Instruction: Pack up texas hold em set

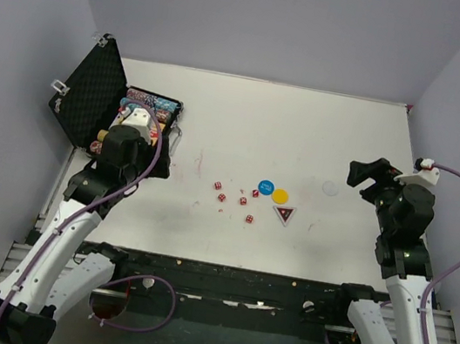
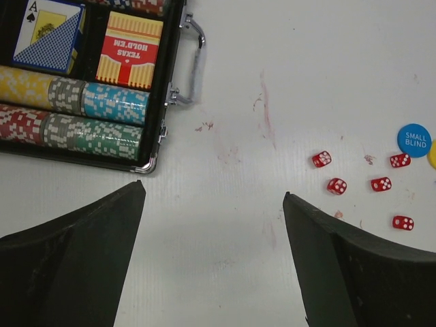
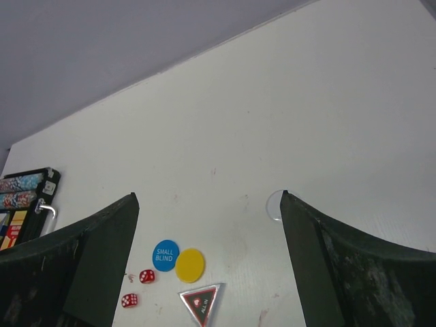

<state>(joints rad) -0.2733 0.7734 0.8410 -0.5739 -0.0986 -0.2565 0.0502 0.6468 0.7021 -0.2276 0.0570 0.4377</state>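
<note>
The black case [image 1: 172, 111] lies open at the far left, its egg-crate foam lid [image 1: 87, 100] standing up. The left wrist view shows rows of multicoloured chips [image 2: 75, 116] and two card decks [image 2: 129, 49] in it. Several red dice [image 1: 234, 197] lie mid-table, also in the left wrist view [image 2: 336, 186]. To their right lie a blue disc [image 1: 265, 187], a yellow disc [image 1: 281, 196], a dark triangular token [image 1: 283, 214] and a white disc [image 1: 330, 189]. My left gripper [image 2: 211, 191] hangs open and empty over the case's near right corner. My right gripper [image 3: 210, 196] is open and empty, raised at the right [image 1: 368, 179].
The case's metal handle [image 2: 194, 61] sticks out toward the dice. Purple-grey walls enclose the white table [image 1: 307, 132] on three sides. Faint red smudges mark the surface [image 2: 266, 109] between the case and the dice.
</note>
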